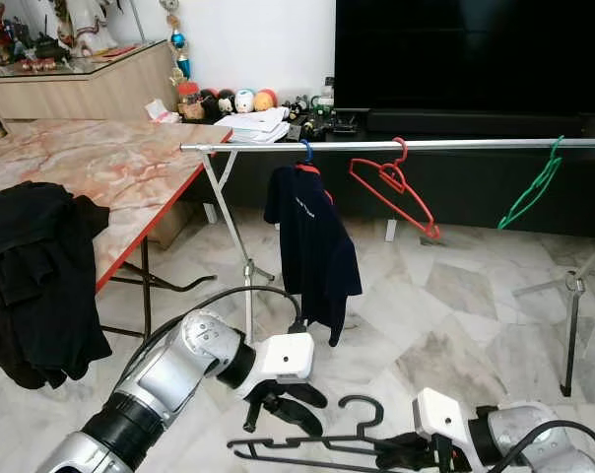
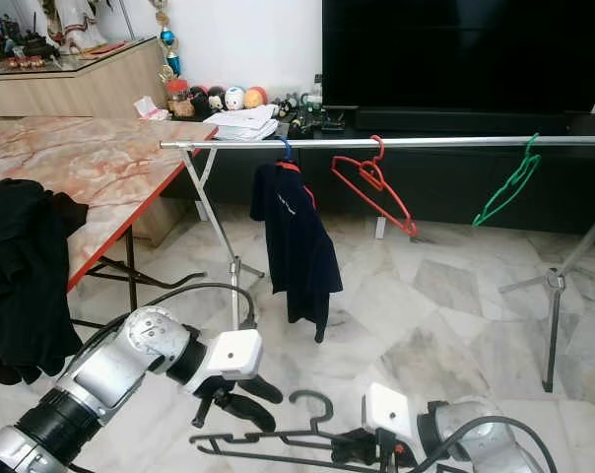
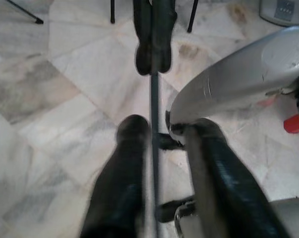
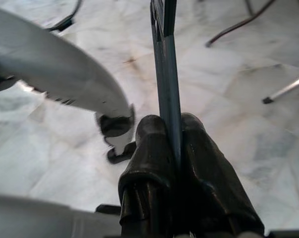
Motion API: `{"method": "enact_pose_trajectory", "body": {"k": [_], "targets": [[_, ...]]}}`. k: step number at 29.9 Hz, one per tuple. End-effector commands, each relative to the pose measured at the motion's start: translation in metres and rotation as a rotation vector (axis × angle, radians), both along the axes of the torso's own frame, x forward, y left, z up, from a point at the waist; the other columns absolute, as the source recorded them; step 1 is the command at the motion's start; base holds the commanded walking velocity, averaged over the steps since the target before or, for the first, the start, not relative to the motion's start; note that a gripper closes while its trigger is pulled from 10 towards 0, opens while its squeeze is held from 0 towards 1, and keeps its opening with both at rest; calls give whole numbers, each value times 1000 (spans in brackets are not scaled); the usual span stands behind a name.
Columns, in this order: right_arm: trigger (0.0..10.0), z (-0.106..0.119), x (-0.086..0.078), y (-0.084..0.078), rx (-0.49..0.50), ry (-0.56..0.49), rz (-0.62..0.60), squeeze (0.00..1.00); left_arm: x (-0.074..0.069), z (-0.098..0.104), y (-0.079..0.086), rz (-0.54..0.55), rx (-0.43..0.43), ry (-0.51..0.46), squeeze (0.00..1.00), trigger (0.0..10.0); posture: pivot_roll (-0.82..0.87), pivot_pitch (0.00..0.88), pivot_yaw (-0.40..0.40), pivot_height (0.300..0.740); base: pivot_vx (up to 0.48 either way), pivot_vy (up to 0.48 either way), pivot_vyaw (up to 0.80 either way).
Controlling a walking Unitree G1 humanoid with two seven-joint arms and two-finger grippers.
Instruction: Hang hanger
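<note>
Right claw (image 1: 401, 451) clamped on black hanger (image 1: 317, 448) held low near the floor, left claw (image 1: 283, 409) apart just left of its hook, silver rail (image 1: 396, 145) far beyond, desk (image 1: 91, 163) left.

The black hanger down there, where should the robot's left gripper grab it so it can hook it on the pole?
Probably the black hanger's straight bottom bar, from above. It is held in the air, hook toward the rail, and the right gripper already pinches one end. The left gripper hangs open over the other end, keeping the hook free.
</note>
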State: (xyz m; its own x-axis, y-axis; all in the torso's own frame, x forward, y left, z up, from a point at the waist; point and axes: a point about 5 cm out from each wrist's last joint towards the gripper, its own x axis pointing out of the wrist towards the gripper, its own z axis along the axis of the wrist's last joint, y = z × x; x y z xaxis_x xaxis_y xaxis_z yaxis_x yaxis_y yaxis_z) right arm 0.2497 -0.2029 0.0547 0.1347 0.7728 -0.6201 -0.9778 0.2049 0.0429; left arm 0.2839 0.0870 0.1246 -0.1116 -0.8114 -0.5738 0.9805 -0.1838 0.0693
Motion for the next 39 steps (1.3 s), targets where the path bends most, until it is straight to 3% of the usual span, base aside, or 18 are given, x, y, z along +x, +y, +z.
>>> {"method": "enact_pose_trajectory", "body": {"k": [1,4,5,6,7,8,9,13,14,16,20,21,22,23,28,31,34,39], "targets": [[0,-4,4,-5,-4,-40,-90,0,3,-6,17,55,71,-31,1000,10000,-58,0,102,740,0,0,0],[0,-15,12,-16,-35,-100,-310,0,16,-20,38,228,132,-96,1000,10000,-63,2,104,740,0,0,0],[0,-15,12,-16,-35,-100,-310,0,16,-20,38,228,132,-96,1000,10000,-63,2,104,740,0,0,0],[0,-19,14,-20,-51,-125,-395,0,18,-22,42,270,138,-109,271,10000,-62,4,103,740,0,0,0],[0,-27,16,-26,-76,-154,-547,0,29,-32,54,465,113,-165,0,10000,-58,3,103,740,0,0,0],[0,-27,16,-26,-76,-154,-547,0,29,-32,54,465,113,-165,0,10000,-58,3,103,740,0,0,0],[0,-31,15,-27,-71,-145,-632,0,32,-40,62,582,110,-174,0,10000,-57,5,102,740,0,0,0],[0,-54,9,-35,-12,-84,-1147,0,17,-88,96,1000,111,-63,0,10000,-58,11,105,740,0,0,0],[0,-54,9,-35,-12,-84,-1147,0,17,-88,96,1000,111,-63,0,10000,-58,11,105,740,0,0,0],[0,-59,7,-38,12,-70,-1313,0,8,-102,102,1102,105,-29,0,10000,-56,11,108,740,0,0,0],[0,-59,12,-31,165,-60,-1660,0,-32,-151,124,1373,194,91,0,10000,-70,4,106,740,0,0,0],[1294,-59,14,-27,180,-56,-1686,0,-42,-160,127,1437,202,132,0,10000,-70,1,105,740,0,0,0],[1294,-59,14,-27,180,-56,-1686,0,-42,-160,127,1437,202,132,0,10000,-70,1,105,740,0,0,0],[10000,-59,17,-18,174,-75,-1698,0,-65,-178,135,1593,220,228,0,10000,-62,0,98,740,0,0,0],[10000,-56,23,-10,199,-85,-1757,0,-110,-204,144,1827,306,365,0,10000,-61,0,91,740,0,0,0],[10000,-52,24,-13,172,-130,-1781,0,-134,-216,137,1803,381,413,0,10000,-76,0,94,740,82,0,0],[10000,-50,26,-15,168,-150,-1794,0,-141,-221,130,1800,390,427,0,10000,-86,0,96,740,275,0,0],[10000,-50,26,-17,140,-170,-1803,0,-131,-216,133,1773,380,386,0,10000,-86,0,97,740,299,0,0]]}}
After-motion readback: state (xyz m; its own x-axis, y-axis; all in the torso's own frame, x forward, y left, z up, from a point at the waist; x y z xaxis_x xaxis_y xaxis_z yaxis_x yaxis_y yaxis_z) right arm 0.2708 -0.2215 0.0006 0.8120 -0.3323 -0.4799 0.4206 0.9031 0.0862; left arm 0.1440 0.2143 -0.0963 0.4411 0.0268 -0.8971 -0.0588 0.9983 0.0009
